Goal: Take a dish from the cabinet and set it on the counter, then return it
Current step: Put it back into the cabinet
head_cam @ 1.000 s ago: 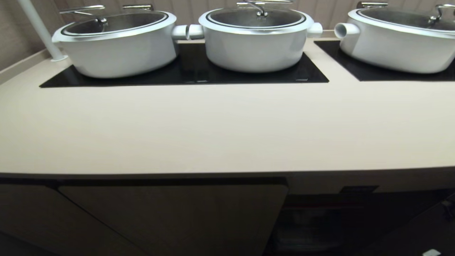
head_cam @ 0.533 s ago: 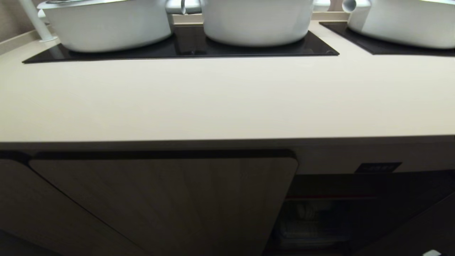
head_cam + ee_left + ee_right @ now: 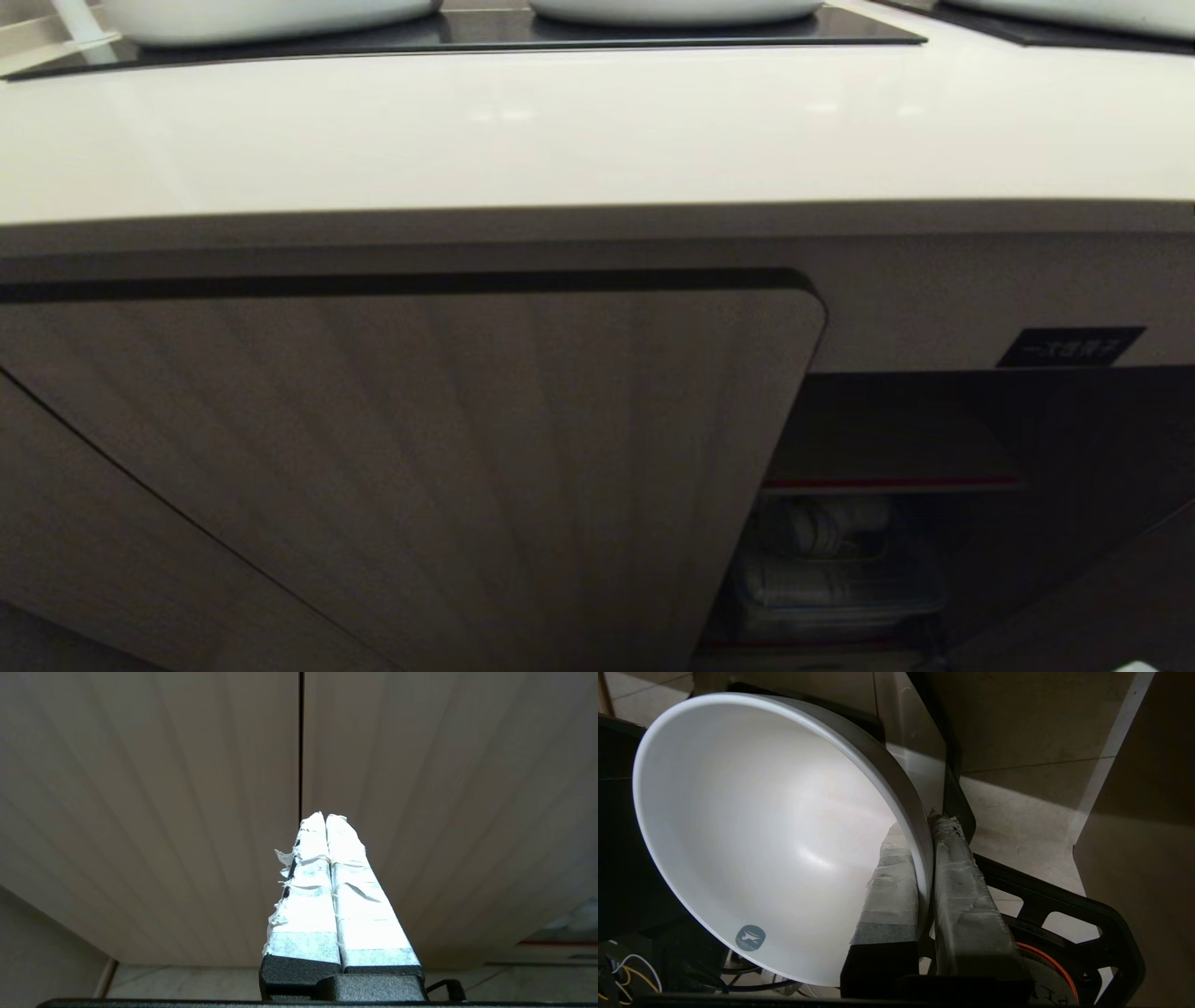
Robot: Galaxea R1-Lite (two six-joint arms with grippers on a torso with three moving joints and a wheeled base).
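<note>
The right tool [image 3: 924,858] is closed on the rim of the bowl [image 3: 752,826]: one finger lies inside, the other outside, and the wall of the bowl sits between them. The bowl is held low, tilted on its side, above the floor [image 3: 1017,812] and beside the robot's base, not on the counter [image 3: 597,131]. It is plain white and round, smooth inside, with a small grey sticker [image 3: 750,937] near the rim. I judge it to be ceramic: stiff, rather light, but fragile and slippery, so a pinch on the rim is the natural hold, and it must be firm because the glazed wall can slide out. A knock on the cabinet edge could chip it.

The left tool [image 3: 325,817] is closed with nothing in it, and points at the ribbed doors [image 3: 187,788].

Further away, the cabinet [image 3: 467,448] stands open at the right, where stacked white dishes [image 3: 822,560] lie under a red-edged shelf [image 3: 887,484]. Above it, only the counter and the bottoms of the pots [image 3: 261,11] appear.
</note>
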